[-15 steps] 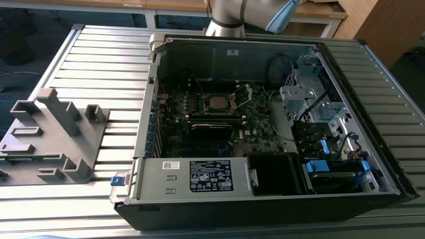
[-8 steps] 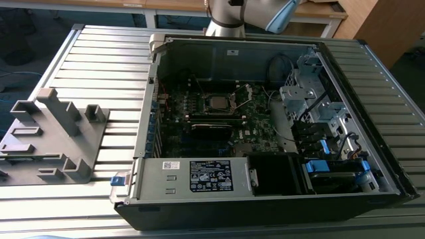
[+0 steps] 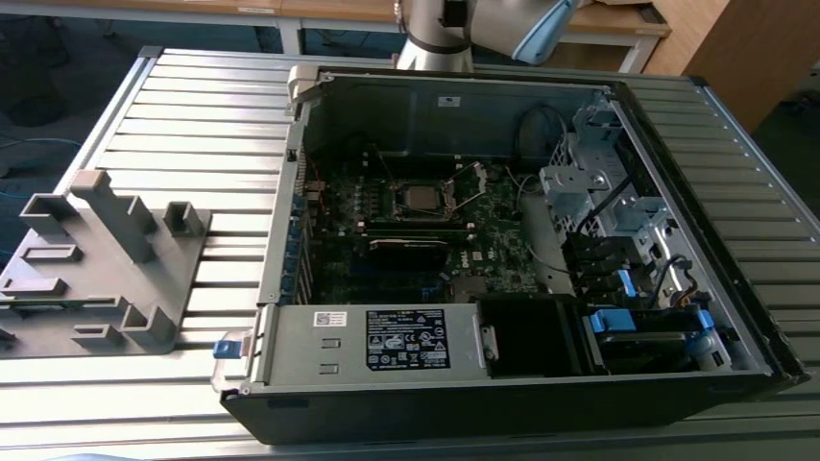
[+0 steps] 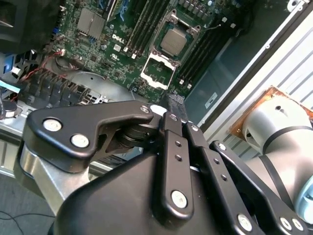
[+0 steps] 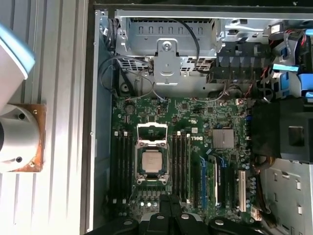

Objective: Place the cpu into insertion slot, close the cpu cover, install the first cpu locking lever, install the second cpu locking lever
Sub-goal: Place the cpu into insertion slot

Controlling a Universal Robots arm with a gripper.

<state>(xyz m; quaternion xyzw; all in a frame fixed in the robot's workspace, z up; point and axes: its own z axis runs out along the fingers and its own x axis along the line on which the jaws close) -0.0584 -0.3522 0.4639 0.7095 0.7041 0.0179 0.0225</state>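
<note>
One of four steps looks done: flat silver-grey square cpu (image 5: 150, 160) seated on green circuit board (image 5: 193, 117), silvery hinged metal cpu cover (image 5: 150, 134) standing open (other three steps outstanding), jaws closed, empty.

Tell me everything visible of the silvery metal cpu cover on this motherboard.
The silvery metal hinged cpu cover is a thin, shiny frame plate around a square opening. It is swung open, attached along one edge of the socket and clear of the dull silver-grey square cpu, which lies seated in the socket beside it. Nothing else touches the cpu cover; the black gripper hangs well away from it.
</note>
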